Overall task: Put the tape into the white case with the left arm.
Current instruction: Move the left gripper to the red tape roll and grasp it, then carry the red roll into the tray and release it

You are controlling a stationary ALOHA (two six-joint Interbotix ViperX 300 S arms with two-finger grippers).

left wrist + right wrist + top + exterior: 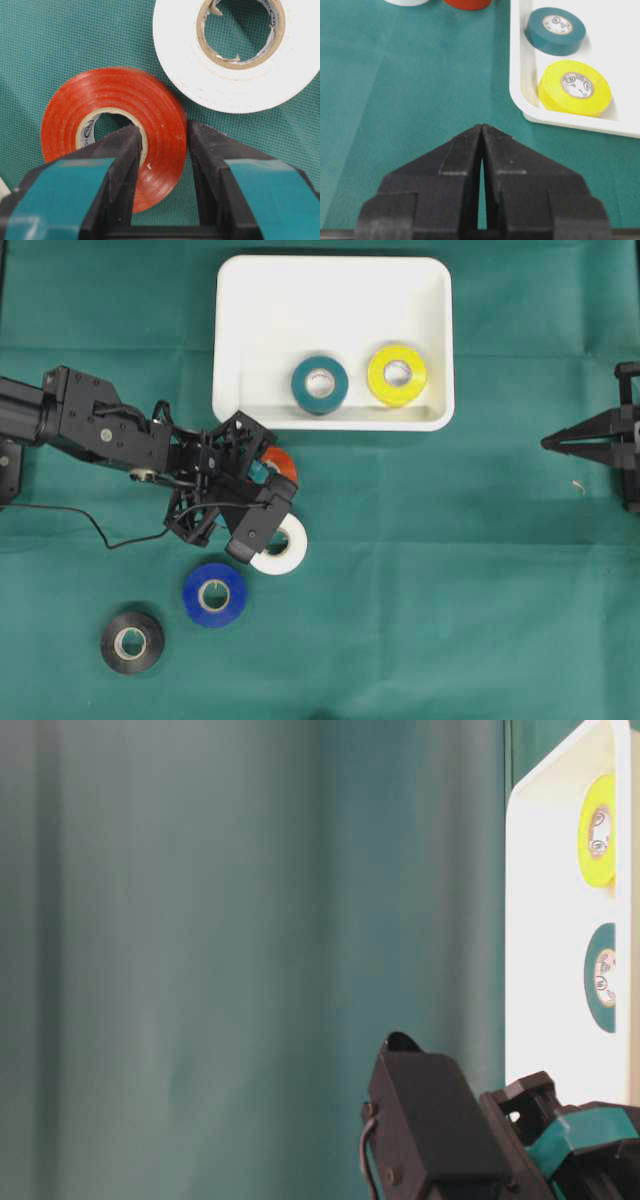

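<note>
Overhead: left gripper point(268, 472) on red tape point(281, 462), white case point(240, 300) up-right, just beyond.
Left wrist: fingers point(122, 150) clamp red tape point(150, 125) wall; white tape point(180, 65) alongside.
Right wrist: right gripper point(482, 132) closed, empty, farther off.

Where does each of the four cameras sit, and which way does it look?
Overhead: above, looking straight down on the left arm, white case and six rolls.
Table-level: low, beside the case; part of that arm shows.
Left wrist: behind the left gripper, shut on the red tape.
Right wrist: behind the shut right gripper, facing the case.
Shared: the yellow roll appears overhead too.
</note>
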